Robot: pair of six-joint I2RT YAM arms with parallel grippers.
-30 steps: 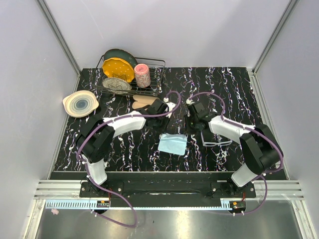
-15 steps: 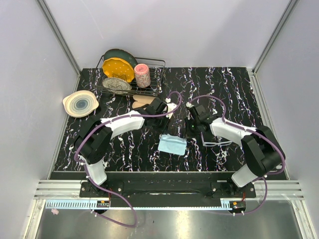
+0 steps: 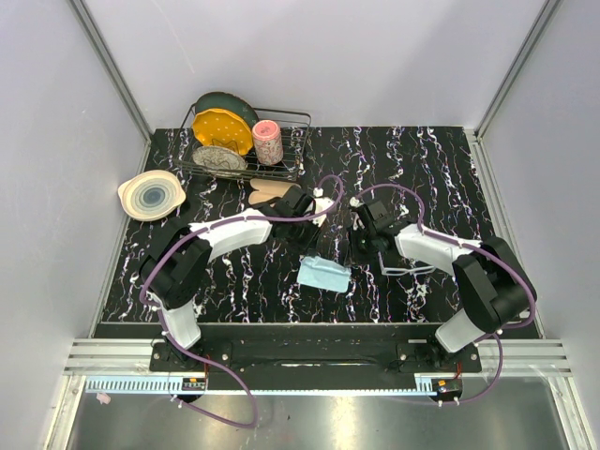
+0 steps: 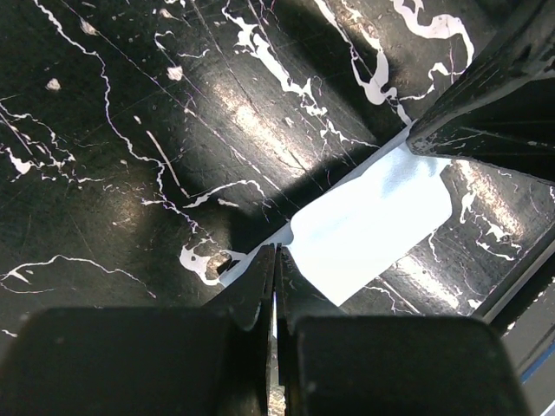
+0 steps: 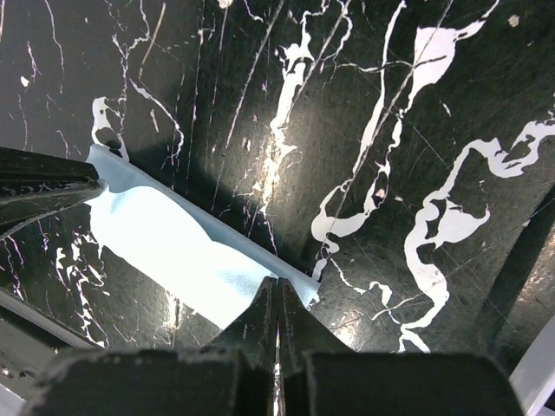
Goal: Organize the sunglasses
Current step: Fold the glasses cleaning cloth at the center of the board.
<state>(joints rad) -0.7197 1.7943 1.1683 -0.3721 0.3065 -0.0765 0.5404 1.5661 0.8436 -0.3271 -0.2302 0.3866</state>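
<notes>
The light-blue cloth (image 3: 323, 275) lies rumpled on the black marbled table, between the two grippers. My left gripper (image 3: 313, 246) is shut on one of its corners, seen in the left wrist view (image 4: 276, 253) with the cloth (image 4: 373, 221) stretching away. My right gripper (image 3: 353, 251) is shut on another corner (image 5: 278, 284), and the cloth (image 5: 165, 243) runs left toward the left gripper's fingers (image 5: 43, 186). The sunglasses (image 3: 412, 270), whitish-framed, lie on the table under the right arm, apart from the cloth. I cannot make out the black case.
A wire dish rack (image 3: 292, 122) with plates and a pink cup (image 3: 268, 142) stands at the back left. A pale bowl (image 3: 150, 195) sits at the left edge. A wooden piece (image 3: 267, 192) lies behind the left gripper.
Both grippers have moved toward the near edge, each holding a cloth corner. The cloth's far edge has come forward with them, so the cloth now looks slightly narrower. The sunglasses have not moved.
</notes>
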